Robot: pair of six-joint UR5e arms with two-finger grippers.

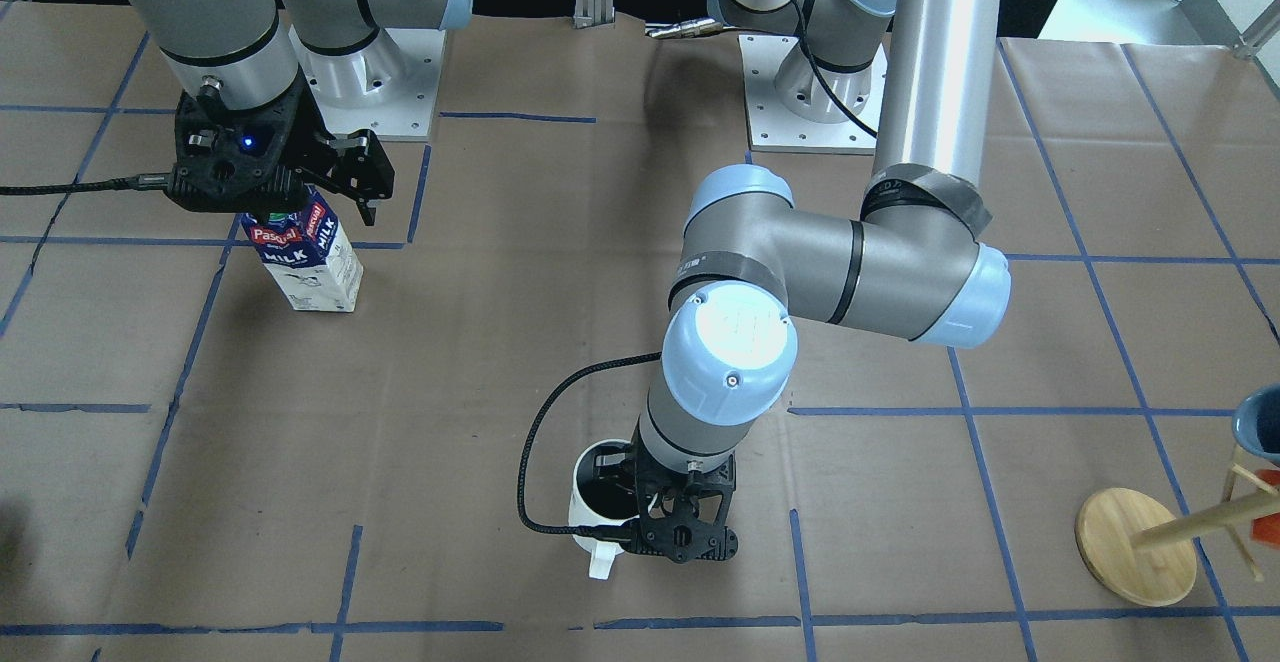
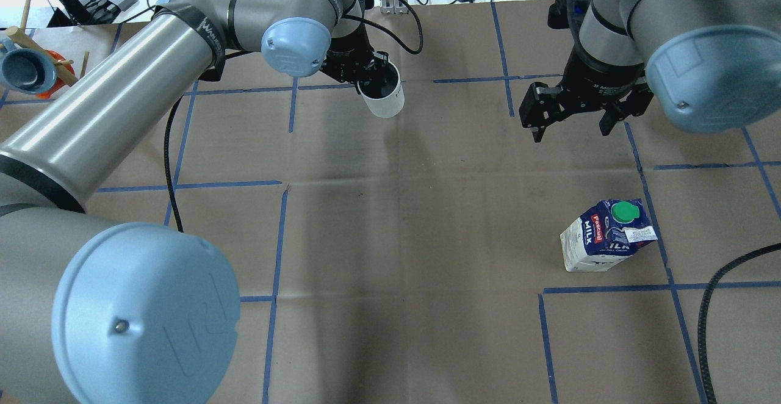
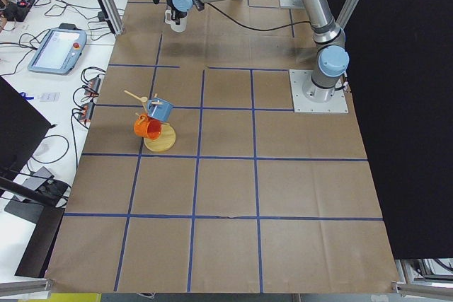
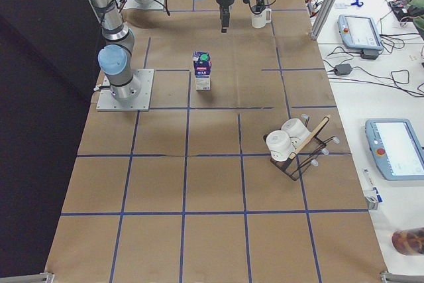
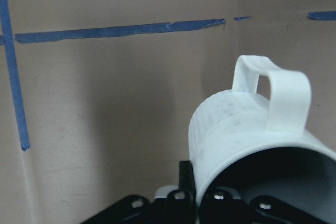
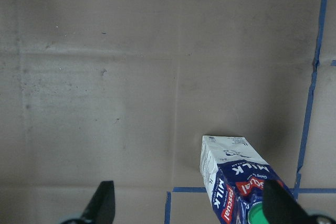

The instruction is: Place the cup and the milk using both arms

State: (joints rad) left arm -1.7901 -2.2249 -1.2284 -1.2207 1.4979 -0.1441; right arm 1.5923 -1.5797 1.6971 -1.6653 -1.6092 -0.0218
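The white cup (image 1: 598, 502) hangs tilted from my left gripper (image 1: 655, 512), which is shut on its rim with one finger inside; its squarish handle points away from the robot. In the overhead view the cup (image 2: 383, 96) is at the far middle of the table, and it fills the lower right of the left wrist view (image 5: 247, 140). I cannot tell whether it touches the table. The milk (image 2: 607, 236) stands upright on the table, green cap up, near a taped grid corner. My right gripper (image 2: 573, 124) is open and empty, well above the milk (image 6: 236, 182) and apart from it.
A wooden mug tree (image 1: 1135, 547) with a blue mug (image 1: 1260, 422) and an orange one stands at the table's end on my left. A rack with two white cups (image 4: 291, 140) stands at the end on my right. Blue tape lines grid the brown table cover.
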